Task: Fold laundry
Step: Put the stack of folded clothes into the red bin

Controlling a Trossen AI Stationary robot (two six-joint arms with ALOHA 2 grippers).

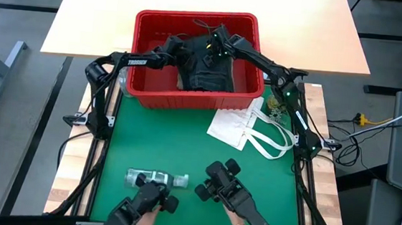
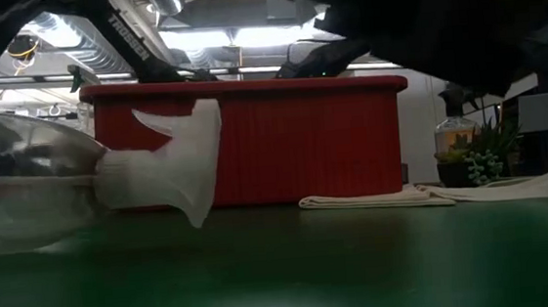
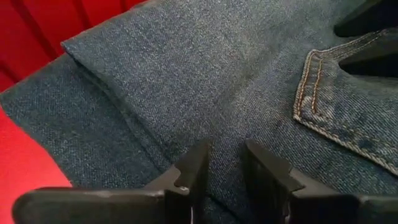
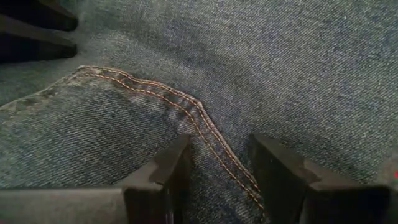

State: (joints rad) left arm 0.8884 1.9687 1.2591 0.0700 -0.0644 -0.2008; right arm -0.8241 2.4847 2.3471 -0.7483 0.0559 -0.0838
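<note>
Dark blue denim jeans (image 1: 204, 75) lie bunched inside the red slatted basket (image 1: 188, 97) at the table's far middle. Both arms reach down into the basket. My left gripper (image 3: 227, 155) comes in from the left and stands open over a flat stretch of denim beside a fold (image 3: 118, 106). My right gripper (image 4: 221, 149) comes in from the right, open, its fingers on either side of a back pocket's stitched edge (image 4: 205, 124). Each wrist view shows the other arm's fingers at a corner. No other laundry shows. My left gripper slants down at the jeans with its open fingertips (image 3: 199, 155) right at the denim; whether they touch it I cannot tell. My right gripper slants down with its fingertips (image 4: 180, 152) at the pocket seam; touching or just above, I cannot tell.
A clear bottle (image 1: 154, 178) lies on the green mat near the front edge, large in the low view (image 2: 22, 183). A white tote bag (image 1: 246, 128) lies right of the basket, beside a small plant (image 1: 277, 108). Two dark handles (image 1: 220, 186) with a person's hands stand at the near edge.
</note>
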